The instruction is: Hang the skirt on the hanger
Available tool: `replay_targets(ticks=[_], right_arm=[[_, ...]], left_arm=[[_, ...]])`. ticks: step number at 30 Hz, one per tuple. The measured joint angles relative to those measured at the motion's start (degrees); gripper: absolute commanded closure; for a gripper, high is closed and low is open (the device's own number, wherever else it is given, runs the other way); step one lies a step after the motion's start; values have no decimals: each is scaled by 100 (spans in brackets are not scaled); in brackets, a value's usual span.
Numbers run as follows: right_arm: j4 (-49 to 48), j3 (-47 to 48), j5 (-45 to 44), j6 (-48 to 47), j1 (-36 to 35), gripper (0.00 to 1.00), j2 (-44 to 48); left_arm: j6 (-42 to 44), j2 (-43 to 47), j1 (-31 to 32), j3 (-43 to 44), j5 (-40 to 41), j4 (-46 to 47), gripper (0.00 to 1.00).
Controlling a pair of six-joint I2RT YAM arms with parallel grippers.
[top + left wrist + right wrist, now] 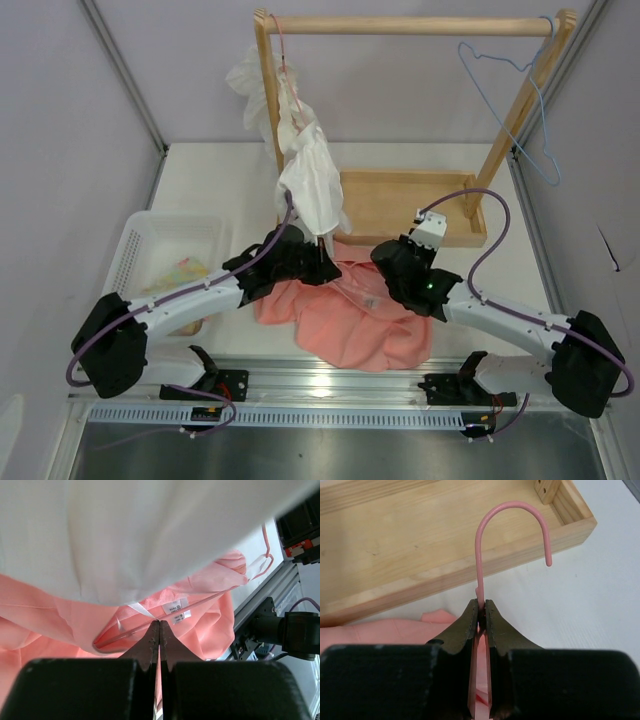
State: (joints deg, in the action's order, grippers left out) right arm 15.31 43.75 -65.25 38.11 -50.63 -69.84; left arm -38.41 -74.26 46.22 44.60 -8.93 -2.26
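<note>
Right gripper [481,607] fills the wrist view, its jaws nipped tight on the neck of the pink hanger [478,555] just under the hook, and the hook pokes up toward the wooden rack [410,25] and its tray base. Rest of the hanger wire runs across the skirt [350,320], near its waist opening where a couple of white tags [175,607] show. That skirt is a rumpled salmon heap flat on the table [230,180], right in front of the rack's tray base, between the two arms. Left gripper [159,625] is above the skirt by the wire, jaws pressed fully together; can't tell whether any fabric is actually caught between them. Hanging off the rack's left post is a white ruffled garment [310,180], and it droops low enough to cover the top half of the left wrist view. On the right end of the rack's rail dangles a light-blue hanger [547,148]. Off to the left of the rack sits a white basket [140,240] with a yellowish patterned cloth [185,270] inside.
</note>
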Motion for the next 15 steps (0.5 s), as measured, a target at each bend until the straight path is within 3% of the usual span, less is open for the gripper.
replay_targets(ticks=[15], right_arm=[[-74,0,269,-227,-131,100,1320]], left_arm=[[321,584,151,817,503,-538,100]])
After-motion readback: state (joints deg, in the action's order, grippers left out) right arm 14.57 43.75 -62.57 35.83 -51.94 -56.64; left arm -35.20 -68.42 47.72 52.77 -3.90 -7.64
